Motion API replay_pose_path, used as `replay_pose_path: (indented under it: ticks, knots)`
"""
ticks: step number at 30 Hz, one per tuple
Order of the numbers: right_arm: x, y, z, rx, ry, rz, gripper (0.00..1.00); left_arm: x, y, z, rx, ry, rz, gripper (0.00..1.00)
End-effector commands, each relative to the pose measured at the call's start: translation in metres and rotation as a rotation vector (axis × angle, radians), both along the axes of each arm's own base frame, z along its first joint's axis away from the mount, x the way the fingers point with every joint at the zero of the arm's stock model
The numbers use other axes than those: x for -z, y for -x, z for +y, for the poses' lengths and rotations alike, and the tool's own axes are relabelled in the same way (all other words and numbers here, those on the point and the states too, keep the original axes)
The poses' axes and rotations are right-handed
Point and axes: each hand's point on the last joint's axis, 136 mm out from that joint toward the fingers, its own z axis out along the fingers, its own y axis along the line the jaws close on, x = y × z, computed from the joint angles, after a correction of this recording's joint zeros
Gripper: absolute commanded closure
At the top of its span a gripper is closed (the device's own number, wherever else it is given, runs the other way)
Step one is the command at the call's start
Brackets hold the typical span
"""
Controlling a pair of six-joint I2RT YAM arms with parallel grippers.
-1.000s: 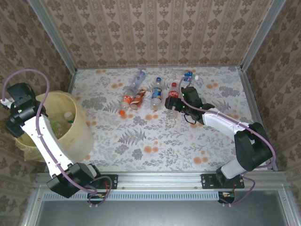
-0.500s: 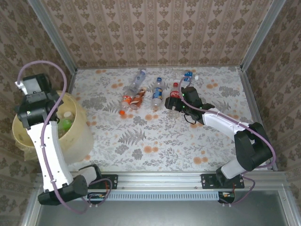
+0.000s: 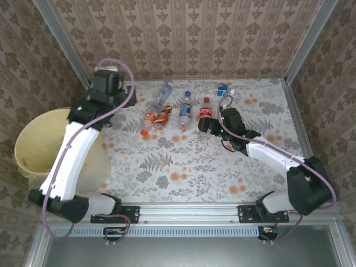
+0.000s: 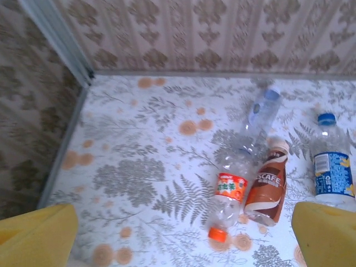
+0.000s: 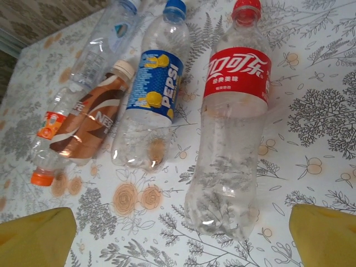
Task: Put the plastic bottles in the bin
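Several plastic bottles lie in a row at the back of the table: an orange-labelled one (image 3: 148,120) (image 4: 228,200) (image 5: 47,146), a brown one (image 3: 163,115) (image 4: 267,186) (image 5: 92,119), a clear one (image 3: 162,93) (image 4: 259,113), a Pepsi one (image 3: 185,110) (image 5: 153,93) and a red-labelled one (image 3: 205,110) (image 5: 234,111). A small blue-labelled bottle (image 3: 222,89) lies farther back. The pale yellow bin (image 3: 34,146) stands at the left edge. My left gripper (image 3: 111,94) (image 4: 181,245) hangs open and holds nothing, left of the orange-labelled bottle. My right gripper (image 3: 208,125) (image 5: 181,239) is open, with the red-labelled bottle's base just ahead of its fingers.
Patterned walls close the table at the back and on both sides, with a metal post (image 4: 58,34) in the back-left corner. The flowered tabletop (image 3: 183,161) lies bare between the bottles and the arm bases.
My left arm has swung from above the bin to the table's back-left corner, and its jaws have opened fully. My right gripper has drawn back slightly from the red-labelled bottle.
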Motion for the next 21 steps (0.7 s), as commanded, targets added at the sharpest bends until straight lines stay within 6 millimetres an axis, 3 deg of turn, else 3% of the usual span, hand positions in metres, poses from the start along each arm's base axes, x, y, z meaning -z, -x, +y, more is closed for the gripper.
replay_pose_path:
  ticks: [1,6,14,21]
  knots:
    - [-0.017,0.008,-0.006,-0.017,0.005,-0.08,0.0,0.032,-0.023,-0.024,0.029,0.048,0.087,0.0]
    - [-0.02,0.021,-0.02,-0.005,0.049,-0.119,0.0,0.098,-0.054,-0.039,0.068,0.103,0.27,0.01]
    - [-0.02,0.028,-0.028,0.006,0.071,-0.124,0.0,0.195,-0.083,-0.057,0.131,0.157,0.521,0.11]
    - [-0.02,0.028,-0.027,0.01,0.063,-0.121,0.0,0.242,-0.103,-0.054,0.101,0.155,0.59,0.16]
